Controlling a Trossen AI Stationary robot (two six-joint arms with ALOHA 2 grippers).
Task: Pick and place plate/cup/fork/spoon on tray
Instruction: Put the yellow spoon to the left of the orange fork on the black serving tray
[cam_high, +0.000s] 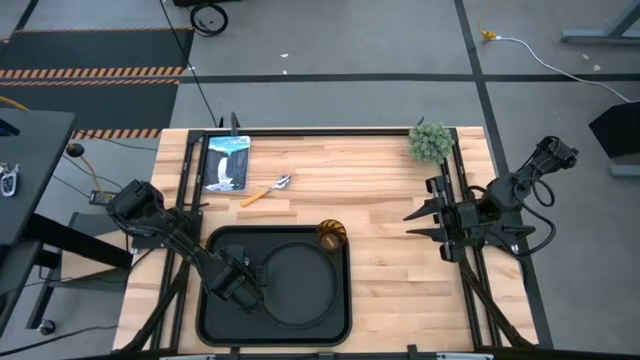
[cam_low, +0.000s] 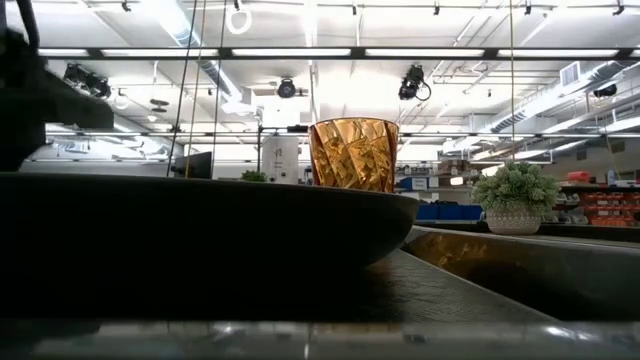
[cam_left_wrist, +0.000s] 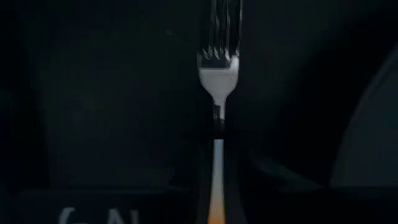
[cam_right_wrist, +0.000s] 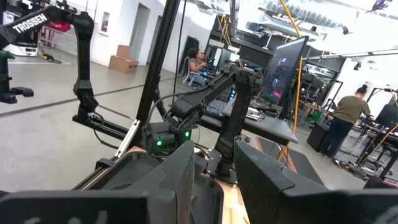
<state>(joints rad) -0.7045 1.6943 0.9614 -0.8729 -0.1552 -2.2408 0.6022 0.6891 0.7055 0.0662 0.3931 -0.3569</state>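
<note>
The black tray lies at the table's near edge, left of the middle. The round black plate lies in it. The amber cup stands upright in the tray's far right corner and also shows in the low view. My left gripper is over the tray's left part, beside the plate, opening around a silver fork. A spoon with an orange handle lies on the table beyond the tray. My right gripper is open and empty at the table's right side. The fork's handle lies between my left gripper's two parting fingers, behind the neck. The fingers lie along the fork, whose tines point straight out ahead of them over the tray's dark floor. I cannot tell whether the fork touches the tray.
A framed picture lies at the table's far left. A small potted plant stands at the far right and shows in the low view. Bare wood lies between the tray and my right gripper.
</note>
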